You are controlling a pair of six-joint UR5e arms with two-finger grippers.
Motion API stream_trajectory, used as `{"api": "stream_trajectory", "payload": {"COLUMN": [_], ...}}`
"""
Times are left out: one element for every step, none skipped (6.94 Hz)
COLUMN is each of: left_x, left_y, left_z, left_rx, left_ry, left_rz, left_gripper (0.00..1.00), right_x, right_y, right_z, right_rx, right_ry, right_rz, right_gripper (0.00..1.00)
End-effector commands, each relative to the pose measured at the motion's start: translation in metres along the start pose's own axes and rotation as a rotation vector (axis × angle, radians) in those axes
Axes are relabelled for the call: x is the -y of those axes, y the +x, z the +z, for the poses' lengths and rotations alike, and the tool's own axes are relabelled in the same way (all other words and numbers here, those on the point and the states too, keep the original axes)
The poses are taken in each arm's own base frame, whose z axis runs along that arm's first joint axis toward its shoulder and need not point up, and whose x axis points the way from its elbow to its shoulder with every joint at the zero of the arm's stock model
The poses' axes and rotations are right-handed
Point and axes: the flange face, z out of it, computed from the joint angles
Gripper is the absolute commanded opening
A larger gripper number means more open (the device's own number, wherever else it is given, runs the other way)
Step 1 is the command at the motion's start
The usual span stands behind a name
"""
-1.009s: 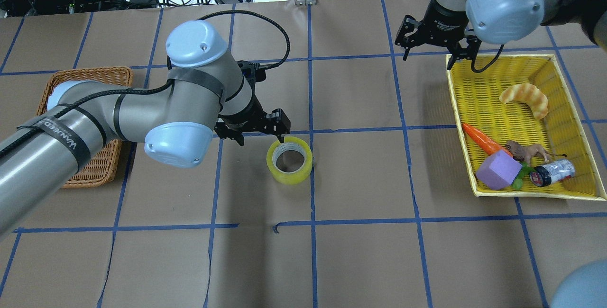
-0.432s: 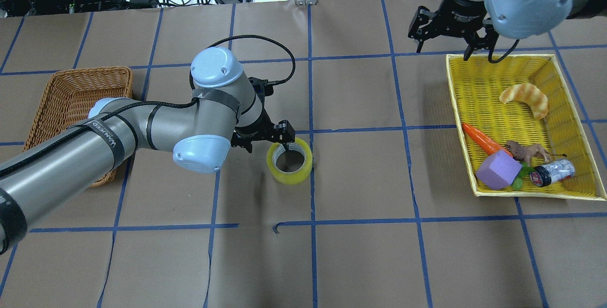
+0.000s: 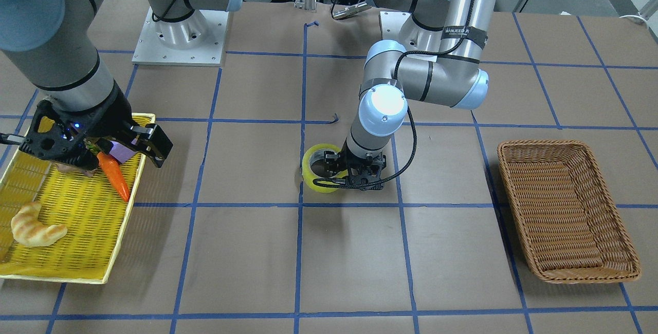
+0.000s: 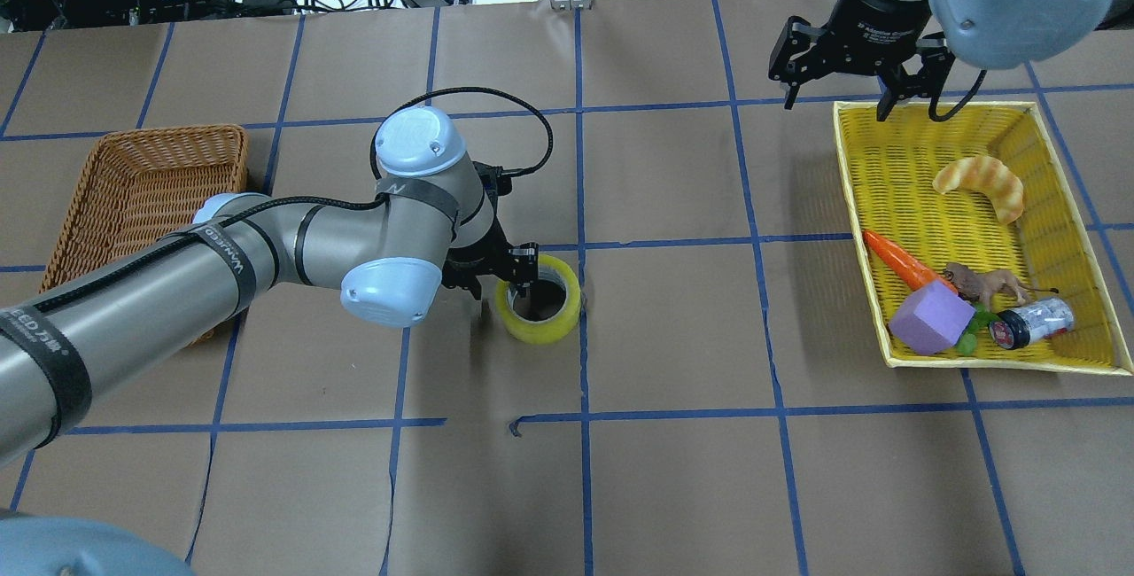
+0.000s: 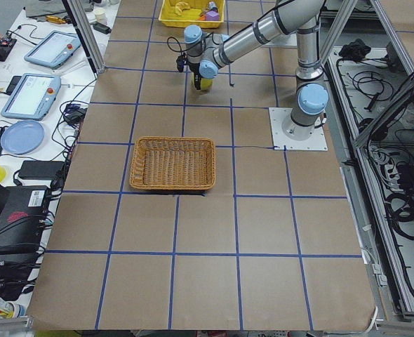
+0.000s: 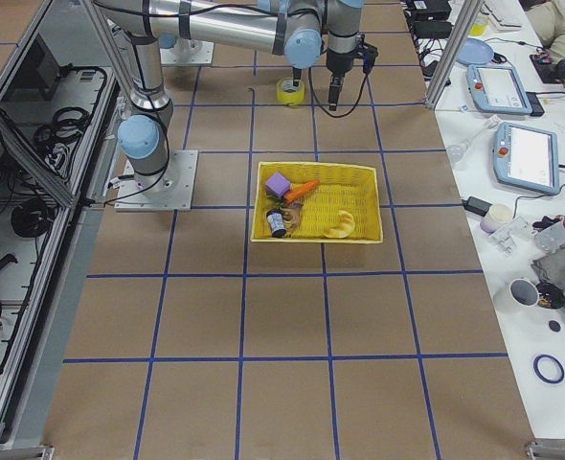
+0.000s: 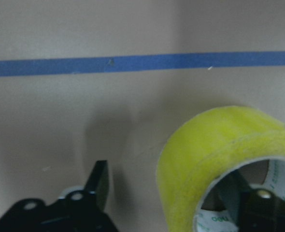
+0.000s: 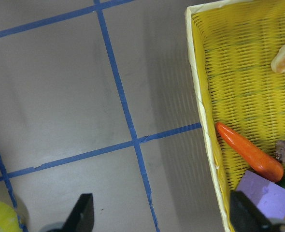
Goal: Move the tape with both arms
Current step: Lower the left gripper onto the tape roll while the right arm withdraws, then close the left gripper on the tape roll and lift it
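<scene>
The yellow tape roll [image 4: 538,317] lies flat on the brown table near its middle; it also shows in the front view [image 3: 314,182] and the left wrist view [image 7: 205,154]. My left gripper [image 4: 507,284] is low over it and open. It straddles the roll's near wall: one finger [image 7: 96,186] stands outside with a gap to the roll, the other [image 7: 258,198] is inside the core. My right gripper [image 4: 835,99] is open and empty, held above the far left corner of the yellow basket [image 4: 852,230].
The yellow basket holds a croissant [image 4: 979,182], a carrot [image 4: 904,261], a purple block [image 4: 930,317], a toy animal [image 4: 988,282] and a small can [image 4: 1032,323]. A brown wicker basket [image 4: 142,177] stands at the table's left. Blue tape lines grid the table.
My left gripper has come down onto the tape, one finger now inside the core. My right gripper has risen a little, still over the yellow basket's far corner.
</scene>
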Motion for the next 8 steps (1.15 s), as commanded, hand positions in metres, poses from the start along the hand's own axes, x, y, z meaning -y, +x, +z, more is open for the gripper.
{"api": "stream_trajectory", "payload": {"left_x": [-0.002,-0.004,0.002,0.014,0.036,0.054,0.067,0.072], "left_y": [0.0,0.0,-0.01,-0.036,-0.069,-0.1,-0.148,-0.209], "left_z": [-0.005,-0.012,-0.021,-0.045,-0.082,-0.132,-0.17,-0.179], "left_rx": [0.004,0.011,0.091,0.115,0.112,0.117,0.127,0.127], "left_ry": [-0.001,0.005,0.037,0.05,0.049,0.014,-0.019,-0.03], "left_rz": [-0.003,0.007,0.02,0.035,-0.001,0.058,0.091,0.096], "left_gripper": [0.0,0.0,0.0,0.0,0.0,0.0,0.0,0.0], "right_x": [-0.004,-0.004,-0.005,-0.004,-0.004,-0.005,-0.005,-0.005], "right_y": [0.001,0.003,0.001,0.001,0.001,0.0,0.0,0.001], "right_z": [-0.005,-0.005,-0.006,-0.005,-0.005,-0.005,-0.005,-0.006], "right_rx": [0.001,-0.006,0.0,0.006,0.006,0.006,0.003,0.003], "right_ry": [-0.004,-0.004,-0.003,-0.003,-0.004,-0.006,-0.005,-0.004], "right_rz": [-0.001,0.001,-0.001,-0.002,-0.002,-0.004,-0.004,-0.002], "right_gripper": [1.0,1.0,1.0,1.0,1.0,1.0,1.0,1.0]}}
